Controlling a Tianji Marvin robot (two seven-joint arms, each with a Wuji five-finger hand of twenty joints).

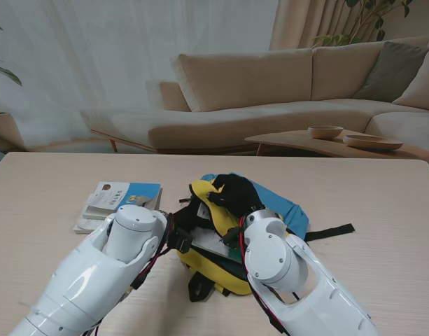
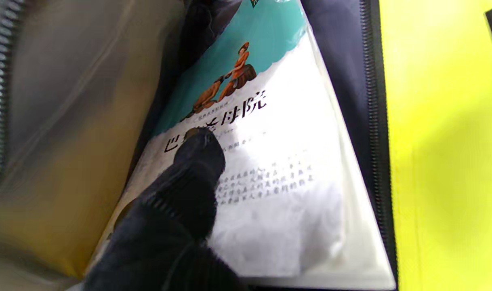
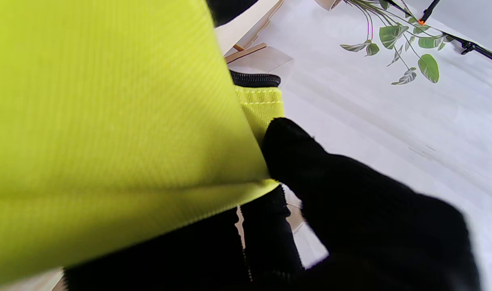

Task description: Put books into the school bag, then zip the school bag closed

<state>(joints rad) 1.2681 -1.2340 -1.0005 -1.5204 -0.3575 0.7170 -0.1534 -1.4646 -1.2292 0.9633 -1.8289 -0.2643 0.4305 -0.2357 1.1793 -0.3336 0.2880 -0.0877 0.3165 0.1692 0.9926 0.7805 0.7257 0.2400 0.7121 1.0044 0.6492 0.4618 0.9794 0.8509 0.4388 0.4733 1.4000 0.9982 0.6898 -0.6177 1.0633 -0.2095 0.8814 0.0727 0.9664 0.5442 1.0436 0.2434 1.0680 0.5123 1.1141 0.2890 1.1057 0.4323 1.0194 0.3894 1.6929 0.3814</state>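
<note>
On a pale wood-grain desk (image 1: 46, 210), two paperback books (image 1: 120, 199) wait in a stack, glossy covers up, just left of the school bag (image 1: 221, 231). The left hand (image 1: 178, 234) reaches into the bag's mouth, one gloved finger (image 2: 197, 157) pressing a slick white-and-teal book (image 2: 270, 161) that lies partly inside between the zip teeth; its other fingers cannot be made out. The right hand (image 1: 235, 192) has its fingers (image 3: 294, 157) pinching the yellow woven flap (image 3: 108, 121), holding it up. If that soft fabric slips free, the flap would likely fall and block the book.
</note>
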